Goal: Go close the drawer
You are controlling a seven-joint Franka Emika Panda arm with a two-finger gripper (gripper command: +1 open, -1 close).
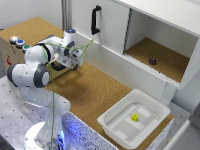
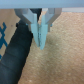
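Exterior view: cork-topped wooden box (image 1: 31,31) at the exterior view's left, three coloured buttons (image 1: 19,43) on its near corner, Franka arm (image 1: 37,65) bent over in front of it. Drawer (image 1: 64,68) mostly hidden behind the arm's wrist; only a sliver of light plywood visible below the gripper (image 1: 73,63), so cannot tell from here how far out it stands. Gripper low over the cork bench (image 1: 95,92), just beside the box front. Further off: white cabinet door (image 1: 102,22) with tall black handle (image 1: 95,20), open cabinet bay holding a small dark object (image 1: 152,61), white plastic tub (image 1: 134,122) with a small yellow object (image 1: 134,117) inside. Wrist view: jaws pressed together, fingertips touching, nothing between them, gripper (image 2: 41,37) hanging over cork. Dark bar (image 2: 17,52), probably the drawer's handle, just beside the fingers (image 2: 33,25); contact not discernible through the blur. Judged stage: approach done or nearly so, push likely under way or about to start; drawer not confirmed shut, so closing and checking flush remain.
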